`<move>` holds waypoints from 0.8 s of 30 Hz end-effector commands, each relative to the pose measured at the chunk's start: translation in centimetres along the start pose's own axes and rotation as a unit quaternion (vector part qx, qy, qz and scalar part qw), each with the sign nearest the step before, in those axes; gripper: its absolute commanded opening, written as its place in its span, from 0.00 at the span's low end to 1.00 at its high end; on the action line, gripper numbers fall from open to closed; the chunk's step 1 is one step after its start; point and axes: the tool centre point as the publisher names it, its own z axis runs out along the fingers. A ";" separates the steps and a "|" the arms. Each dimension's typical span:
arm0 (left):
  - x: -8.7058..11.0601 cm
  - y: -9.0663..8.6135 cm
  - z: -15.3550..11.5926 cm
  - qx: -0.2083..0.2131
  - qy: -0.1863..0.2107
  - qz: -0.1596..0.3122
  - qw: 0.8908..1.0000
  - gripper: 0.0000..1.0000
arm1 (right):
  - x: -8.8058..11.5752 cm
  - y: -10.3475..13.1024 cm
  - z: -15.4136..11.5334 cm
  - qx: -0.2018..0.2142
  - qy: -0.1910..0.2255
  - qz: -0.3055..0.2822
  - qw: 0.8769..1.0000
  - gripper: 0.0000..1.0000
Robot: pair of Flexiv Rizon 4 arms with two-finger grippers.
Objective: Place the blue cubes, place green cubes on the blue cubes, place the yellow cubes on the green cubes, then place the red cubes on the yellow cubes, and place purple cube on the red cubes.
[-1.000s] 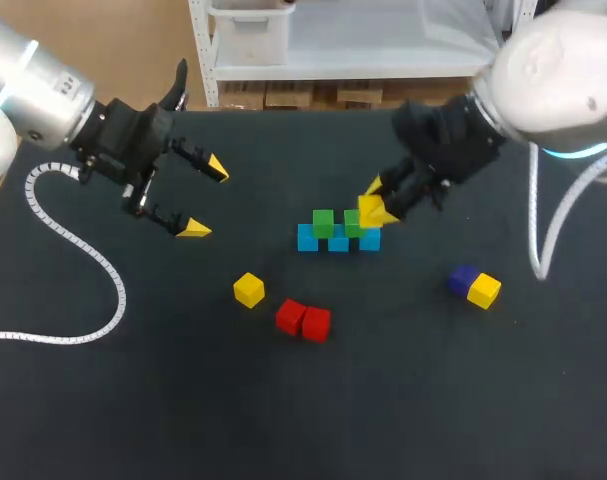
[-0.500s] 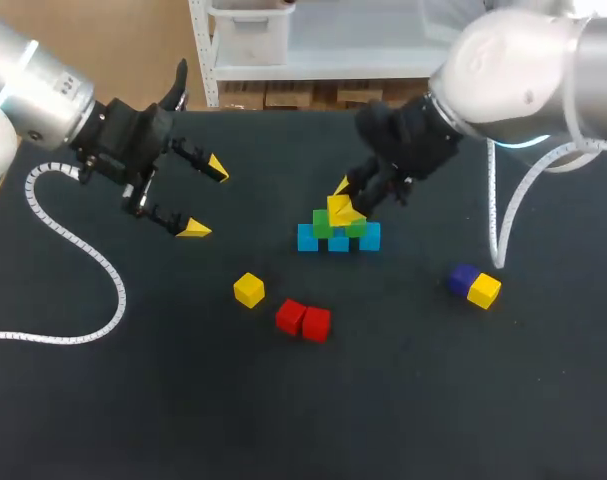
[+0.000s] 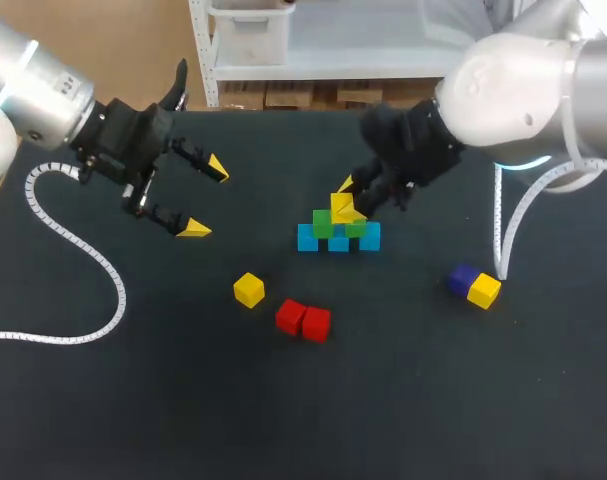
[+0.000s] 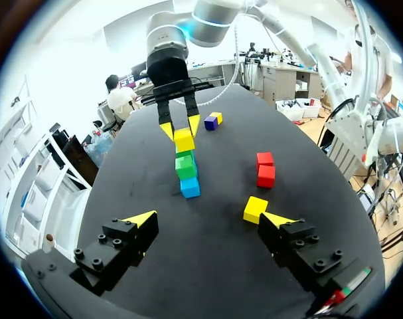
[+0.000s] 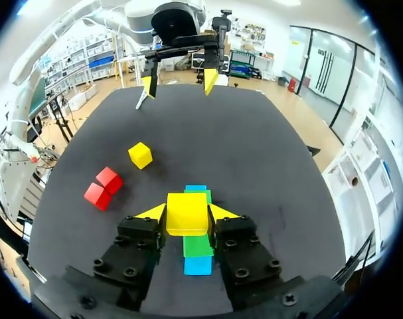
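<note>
right jaws pinching yellow cube (image 3: 342, 209) over green cubes (image 3: 323, 224) on blue cubes (image 3: 308, 238), frame centre | left jaws spread, upper left | red cubes (image 3: 303, 320) lower centre | purple cube (image 3: 462, 278) right, on desk (image 3: 133, 400)

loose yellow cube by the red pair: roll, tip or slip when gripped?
Probably won't roll: the loose yellow cube sits flat on the table. Likely rigid and light: the held yellow cube in the right end effector shows crisp square edges. Flat parallel sides should suit a pinch, though smooth faces might slip.
</note>
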 end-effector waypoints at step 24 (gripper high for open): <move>0.1 0.0 0.0 -0.001 -0.001 0.001 1.000 1.00 | 0.2 -0.9 0.4 0.014 -0.006 -0.007 1.000 0.00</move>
